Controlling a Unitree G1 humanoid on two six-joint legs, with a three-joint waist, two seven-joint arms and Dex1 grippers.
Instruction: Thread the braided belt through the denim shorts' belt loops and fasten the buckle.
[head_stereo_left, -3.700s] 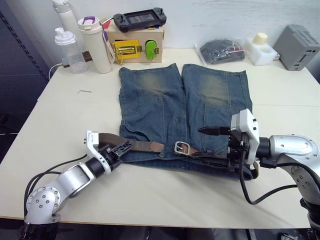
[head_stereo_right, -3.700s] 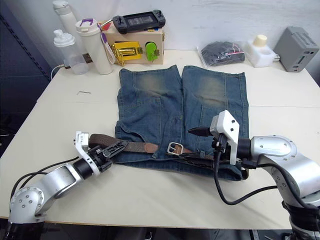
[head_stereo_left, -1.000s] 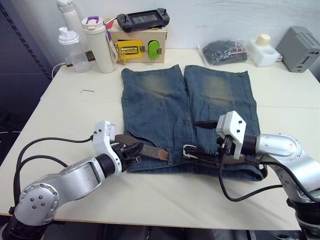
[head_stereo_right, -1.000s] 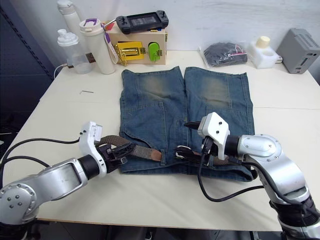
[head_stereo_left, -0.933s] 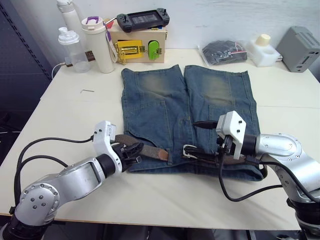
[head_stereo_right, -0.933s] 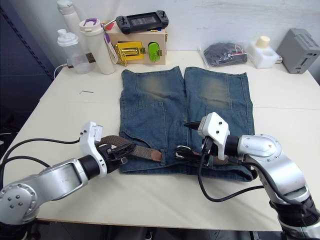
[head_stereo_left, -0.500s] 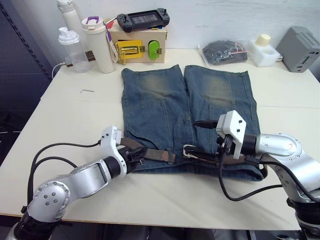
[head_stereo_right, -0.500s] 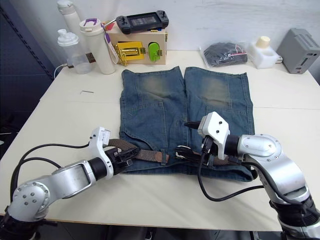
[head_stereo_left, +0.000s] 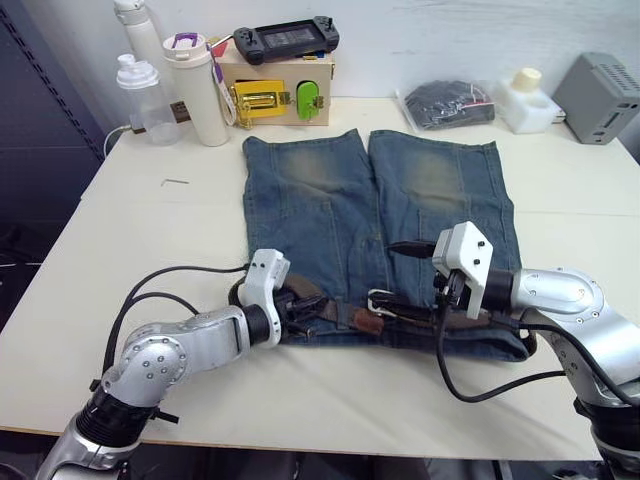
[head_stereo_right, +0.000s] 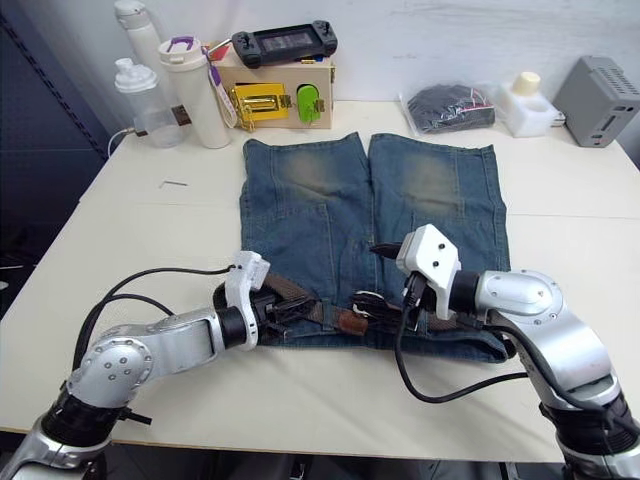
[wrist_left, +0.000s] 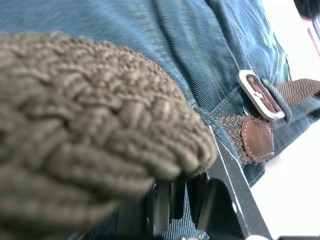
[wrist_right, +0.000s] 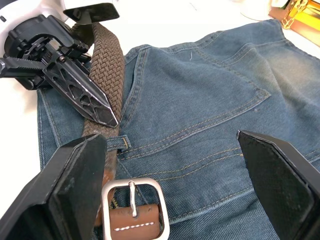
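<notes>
The denim shorts (head_stereo_left: 370, 210) lie flat on the table, waistband toward me. The braided belt (head_stereo_left: 347, 315) runs along the waistband, under a belt loop (wrist_right: 118, 144). My left gripper (head_stereo_left: 312, 308) is shut on the belt left of centre, and the strap bulges over its fingers (wrist_left: 225, 165). The belt's brown leather tip (wrist_left: 257, 137) lies just short of the silver buckle (head_stereo_left: 381, 300). My right gripper (wrist_right: 170, 137) stands open above the buckle (wrist_right: 133, 201), its fingers wide apart and holding nothing.
At the back stand three bottles (head_stereo_left: 195, 90), a wooden box with a yellow latch (head_stereo_left: 275, 92) carrying a game controller (head_stereo_left: 285, 38), a bagged dark bundle (head_stereo_left: 445, 100), a white container (head_stereo_left: 522, 100) and a grey device (head_stereo_left: 597, 95). A small metal piece (head_stereo_left: 174, 182) lies left.
My left gripper has slid right along the waistband with the belt, bringing the leather tip up to the buckle. The right arm has moved slightly.
</notes>
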